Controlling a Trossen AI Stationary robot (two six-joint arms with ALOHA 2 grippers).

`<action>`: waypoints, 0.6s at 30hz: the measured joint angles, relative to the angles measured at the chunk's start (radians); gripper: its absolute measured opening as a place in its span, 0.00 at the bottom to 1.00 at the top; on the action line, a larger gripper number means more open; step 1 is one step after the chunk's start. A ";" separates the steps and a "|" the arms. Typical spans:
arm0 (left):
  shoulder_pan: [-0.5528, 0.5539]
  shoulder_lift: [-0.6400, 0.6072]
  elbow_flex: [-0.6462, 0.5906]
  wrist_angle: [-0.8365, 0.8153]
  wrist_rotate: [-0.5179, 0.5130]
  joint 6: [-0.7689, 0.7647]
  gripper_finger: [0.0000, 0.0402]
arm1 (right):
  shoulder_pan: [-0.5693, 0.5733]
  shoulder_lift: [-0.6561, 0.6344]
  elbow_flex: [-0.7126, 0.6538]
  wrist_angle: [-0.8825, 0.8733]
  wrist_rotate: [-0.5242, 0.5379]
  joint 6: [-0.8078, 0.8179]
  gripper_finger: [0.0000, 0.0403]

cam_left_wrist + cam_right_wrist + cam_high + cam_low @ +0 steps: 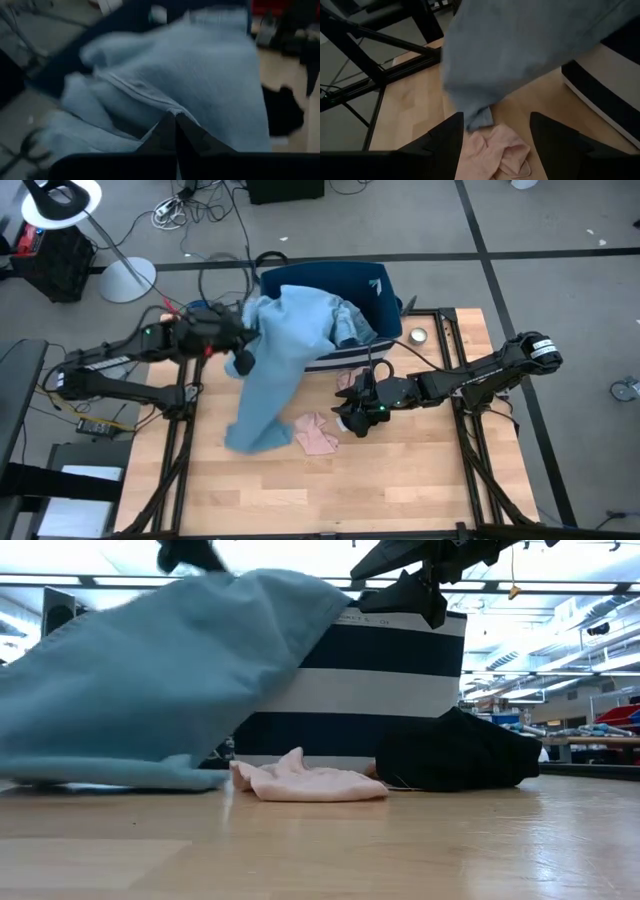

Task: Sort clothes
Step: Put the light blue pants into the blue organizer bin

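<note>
A large light blue garment (285,345) stretches from the navy bin with white stripes (375,280) down to the table; it also shows in the low view (150,680). My left gripper (240,350) is shut on it, above the table's left half. A pink garment (315,435) lies crumpled on the table, and it also shows in the low view (310,782). A black item (455,750) lies in front of the bin. My right gripper (495,140) is open and empty, above the table by the pink garment (495,150). My left gripper pinches the light blue garment between its two shut fingers at a raised fold beside a seam (167,107); one layer or several, I cannot tell. The cloth is lifted. Its upper part lies over the bin's rim (330,315), and its lower end (255,438) rests on the table.
More light denim (350,325) lies in the bin at the table's far edge. A small round object (418,335) sits at the far right. Dark frame rails (455,380) run along both table sides. Bare wood (330,490) lies near the front edge.
</note>
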 joint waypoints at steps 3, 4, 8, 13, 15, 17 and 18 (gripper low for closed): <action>0.014 0.065 0.125 0.008 -0.004 0.046 0.00 | -0.001 0.000 0.000 0.000 0.000 -0.001 0.57; 0.018 0.091 0.166 0.008 -0.004 0.061 0.00 | -0.002 0.000 0.000 0.000 0.000 -0.001 0.57; 0.044 0.219 0.329 0.008 0.002 0.127 0.00 | -0.004 0.000 0.000 0.001 0.000 -0.010 0.57; 0.082 0.403 0.530 0.005 0.029 0.195 0.00 | -0.004 0.000 0.000 0.002 0.000 -0.012 0.57; 0.100 0.471 0.618 0.006 0.042 0.232 0.00 | -0.004 0.000 0.000 0.001 0.000 -0.014 0.57; 0.123 0.540 0.720 0.006 0.082 0.261 0.00 | -0.004 0.000 0.000 0.002 0.000 -0.019 0.57; 0.136 0.574 0.774 0.006 0.118 0.264 0.00 | -0.004 0.000 0.000 0.001 0.000 -0.021 0.57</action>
